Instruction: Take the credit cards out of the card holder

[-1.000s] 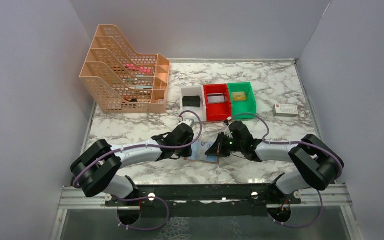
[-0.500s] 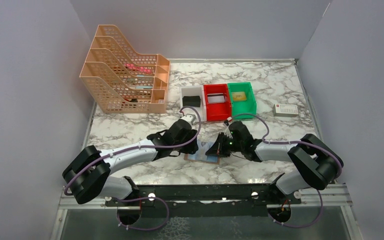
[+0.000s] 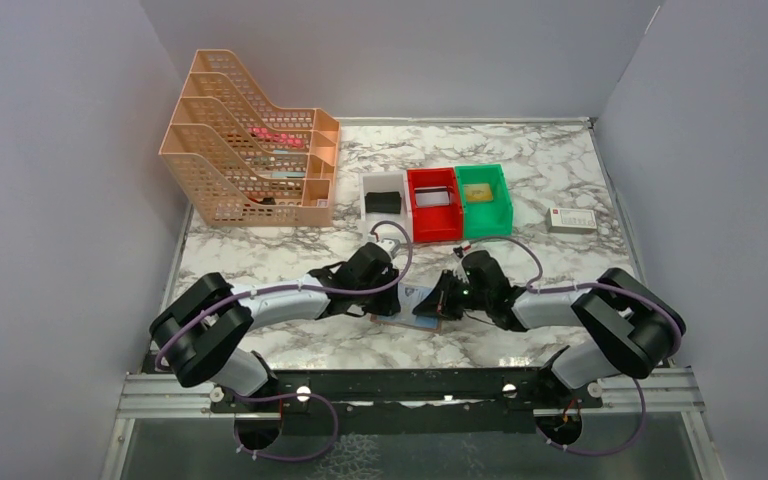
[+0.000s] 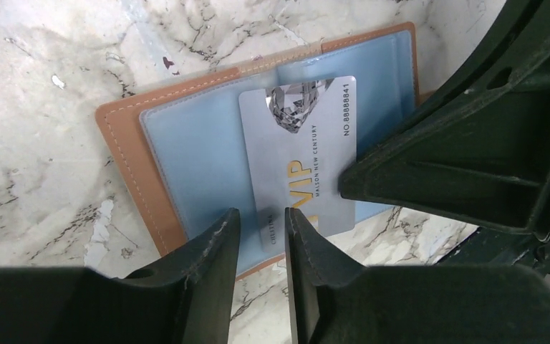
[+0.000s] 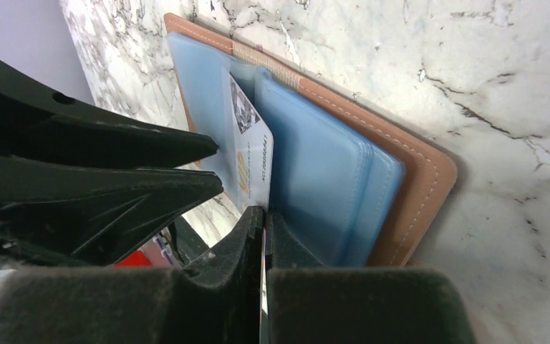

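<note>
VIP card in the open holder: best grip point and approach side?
Pinch the VIP card across its faces at the end overhanging the card holder edge, coming from that side; the rest lies over blue sleeves, with the long edge by the number raised free.

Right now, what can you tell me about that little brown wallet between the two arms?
The card holder lies spread open on the marble table: tan stitched leather-like cover, pale blue sleeves inside. A silver credit card sticks out of a sleeve, pinched by the right gripper; the left gripper hangs slightly open above.
</note>
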